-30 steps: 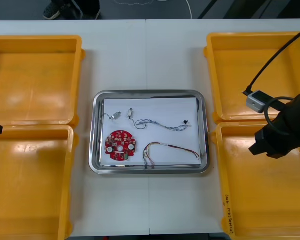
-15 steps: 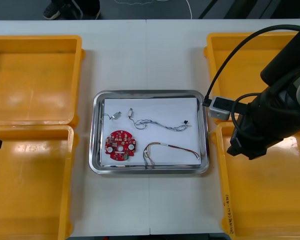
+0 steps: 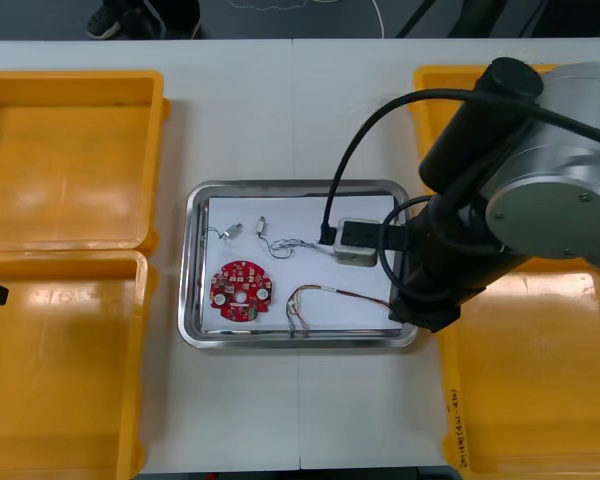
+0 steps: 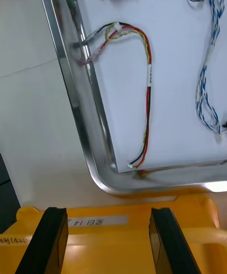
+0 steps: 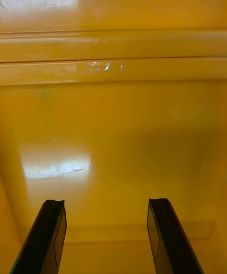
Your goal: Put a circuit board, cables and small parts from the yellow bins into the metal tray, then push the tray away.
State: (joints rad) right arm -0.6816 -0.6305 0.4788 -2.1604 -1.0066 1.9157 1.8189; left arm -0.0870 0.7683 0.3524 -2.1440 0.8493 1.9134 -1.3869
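At the bottom right of the front view, the lower right bin looks empty. The right gripper hangs over its rim, fingers wide apart and holding nothing, just beside the tray's lower right corner. At the left edge of the frame, the left gripper is parked over the lower left bin, also spread wide and empty above a bare floor.

In the middle of the frame the tray sits on the table between the bins, white inside.
- **Lower half:** the board lies lower left, with the red and yellow cable looped to its right.
- **Upper half:** the small metal parts lie upper left. The blue and white cable runs right from them until the right arm covers it.

Further up, the upper left bin is bare, and what shows of the upper right bin looks bare too.

Loading appears finished, since a board, cables and parts are all in the tray. What seems left is the push away, and the right gripper looks placed near the tray's near edge to start it
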